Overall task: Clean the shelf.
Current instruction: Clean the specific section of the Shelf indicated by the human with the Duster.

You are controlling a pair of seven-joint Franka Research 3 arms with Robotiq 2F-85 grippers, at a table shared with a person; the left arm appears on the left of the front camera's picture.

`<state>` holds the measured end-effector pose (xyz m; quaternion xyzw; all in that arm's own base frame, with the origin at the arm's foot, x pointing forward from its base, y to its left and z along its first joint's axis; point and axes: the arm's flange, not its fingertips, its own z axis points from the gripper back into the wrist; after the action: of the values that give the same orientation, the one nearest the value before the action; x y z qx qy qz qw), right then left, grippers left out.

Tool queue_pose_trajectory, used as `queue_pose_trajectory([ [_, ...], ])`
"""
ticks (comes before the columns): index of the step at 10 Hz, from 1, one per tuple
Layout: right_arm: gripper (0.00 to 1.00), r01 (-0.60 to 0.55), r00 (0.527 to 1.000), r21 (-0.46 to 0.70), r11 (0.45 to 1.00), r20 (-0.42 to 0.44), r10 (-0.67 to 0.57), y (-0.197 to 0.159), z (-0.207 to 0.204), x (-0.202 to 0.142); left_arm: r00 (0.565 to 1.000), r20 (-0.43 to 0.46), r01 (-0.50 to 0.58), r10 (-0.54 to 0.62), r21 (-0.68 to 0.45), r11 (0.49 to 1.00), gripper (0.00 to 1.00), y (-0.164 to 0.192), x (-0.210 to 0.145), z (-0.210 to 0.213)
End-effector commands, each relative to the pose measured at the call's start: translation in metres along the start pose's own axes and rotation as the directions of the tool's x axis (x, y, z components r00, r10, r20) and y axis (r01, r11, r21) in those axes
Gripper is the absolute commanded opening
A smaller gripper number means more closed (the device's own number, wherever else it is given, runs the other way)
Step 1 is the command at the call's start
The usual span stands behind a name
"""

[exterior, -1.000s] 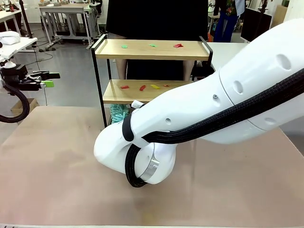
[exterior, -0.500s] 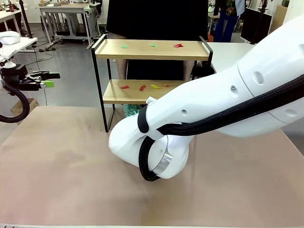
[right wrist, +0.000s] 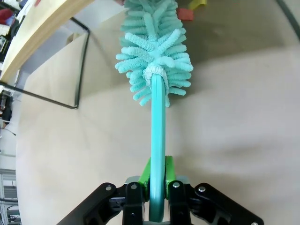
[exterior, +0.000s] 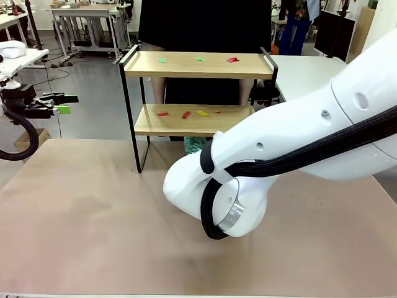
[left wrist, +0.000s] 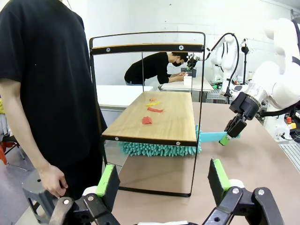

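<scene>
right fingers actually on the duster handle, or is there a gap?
Touching. In the right wrist view the right gripper has its green-padded fingers pressed against both sides of the teal duster handle, with no gap visible.

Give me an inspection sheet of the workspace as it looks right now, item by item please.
Surface: brown table top, shelf standing at its far edge.
Job's things: shelf, two wooden boards; teal duster head under the lower board.
Clutter: coloured scraps on both boards.
Grippers: left gripper open, holding nothing; right gripper shut on the duster's handle.
Cables: black cable bundle along the right arm.
Surroundings: person in black beside the shelf.
</scene>
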<state>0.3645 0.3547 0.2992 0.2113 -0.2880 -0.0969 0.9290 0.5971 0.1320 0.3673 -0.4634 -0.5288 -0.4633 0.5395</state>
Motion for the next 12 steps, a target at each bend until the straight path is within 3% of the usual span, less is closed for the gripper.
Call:
queue_pose_trajectory([
  [1,0.12,0.026,0.997,-0.05,0.998,0.071,-0.022,-0.01,0.02,0.006,1.0,-0.001,0.01,-0.01,-0.002,1.0,1.0,-0.002,0.002,0.0],
  [5,0.12,0.063,0.992,-0.098,0.993,0.115,-0.052,-0.043,0.042,0.021,1.0,-0.001,0.01,-0.01,-0.002,1.0,1.0,-0.002,0.002,0.0],
  [9,0.12,0.077,0.991,-0.234,0.969,0.129,-0.047,-0.083,0.052,0.04,1.0,-0.001,0.01,-0.01,-0.002,1.0,1.0,-0.002,0.002,0.0],
  [12,0.12,0.069,0.975,-0.278,0.958,0.221,-0.007,-0.09,0.067,0.043,1.0,-0.001,0.01,-0.01,-0.002,1.0,1.0,-0.002,0.002,0.0],
])
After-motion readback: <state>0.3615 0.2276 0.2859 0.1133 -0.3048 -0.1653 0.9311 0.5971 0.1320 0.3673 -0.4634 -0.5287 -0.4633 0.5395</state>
